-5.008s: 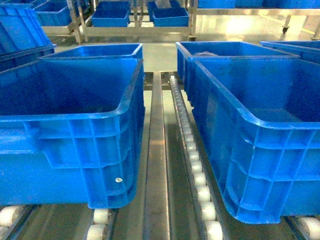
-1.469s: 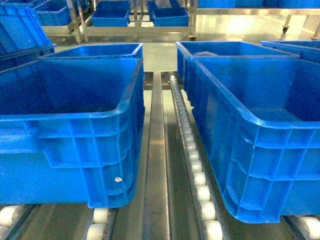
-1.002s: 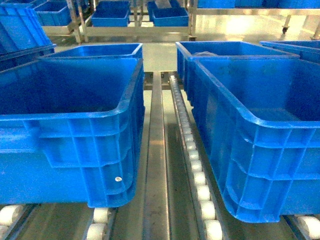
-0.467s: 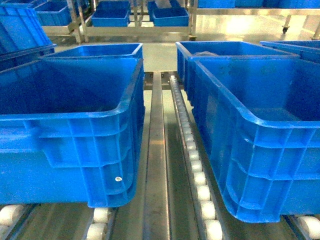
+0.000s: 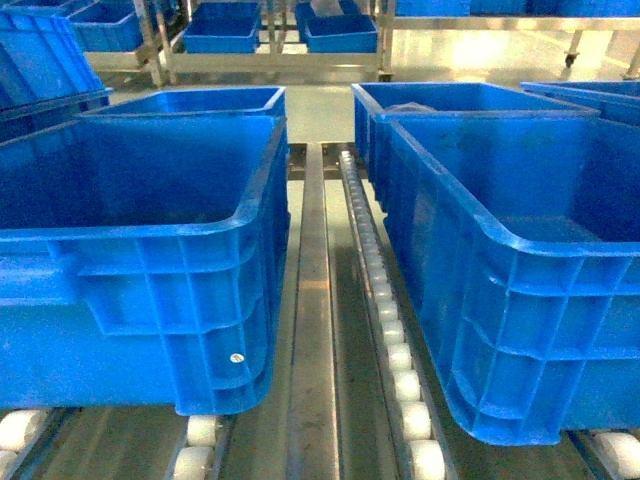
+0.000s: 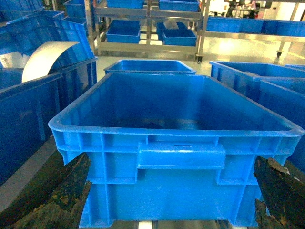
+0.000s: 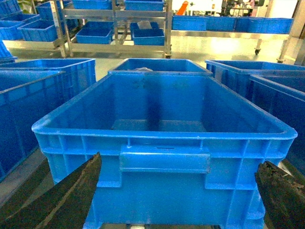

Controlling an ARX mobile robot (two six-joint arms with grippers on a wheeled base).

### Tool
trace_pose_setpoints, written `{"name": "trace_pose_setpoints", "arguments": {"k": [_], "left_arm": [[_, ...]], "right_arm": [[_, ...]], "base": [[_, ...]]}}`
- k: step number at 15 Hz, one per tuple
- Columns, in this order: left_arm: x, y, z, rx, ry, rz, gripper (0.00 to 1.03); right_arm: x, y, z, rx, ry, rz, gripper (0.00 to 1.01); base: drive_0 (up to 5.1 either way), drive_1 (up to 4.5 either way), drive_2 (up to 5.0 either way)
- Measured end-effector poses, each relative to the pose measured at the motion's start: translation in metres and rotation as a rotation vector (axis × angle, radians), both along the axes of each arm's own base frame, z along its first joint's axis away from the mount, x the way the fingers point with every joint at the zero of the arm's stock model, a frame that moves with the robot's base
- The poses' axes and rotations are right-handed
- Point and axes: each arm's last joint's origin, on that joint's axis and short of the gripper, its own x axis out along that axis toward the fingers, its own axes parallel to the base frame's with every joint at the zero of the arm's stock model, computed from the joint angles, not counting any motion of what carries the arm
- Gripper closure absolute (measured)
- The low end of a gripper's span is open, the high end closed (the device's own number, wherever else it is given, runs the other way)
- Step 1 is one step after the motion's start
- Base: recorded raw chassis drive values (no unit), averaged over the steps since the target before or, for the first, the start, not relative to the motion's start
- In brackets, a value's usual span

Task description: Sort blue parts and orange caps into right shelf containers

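Almost nothing changes across the head views. The two near blue crates, left (image 5: 140, 270) and right (image 5: 520, 280), sit in the same places on the roller track (image 5: 385, 300) as five seconds ago. No arm or pincer enters the head view.

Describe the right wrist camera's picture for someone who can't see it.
A large, deep blue crate fills the view, seen from one end, apparently empty. The open tool's two dark fingers frame the lower corners, more blue crates flank it, and metal shelving stands behind.
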Motion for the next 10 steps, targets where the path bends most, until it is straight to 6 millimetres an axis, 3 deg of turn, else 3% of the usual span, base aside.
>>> {"name": "trace_pose_setpoints", "arguments": {"k": [10], "left_arm": [[0.0000,0.0000,0.0000,0.000,0.000,0.000,0.05]], "right_arm": [[0.0000,0.0000,0.0000,0.000,0.000,0.000,0.03]], "base": [[0.0,0.00,0.0]]}}
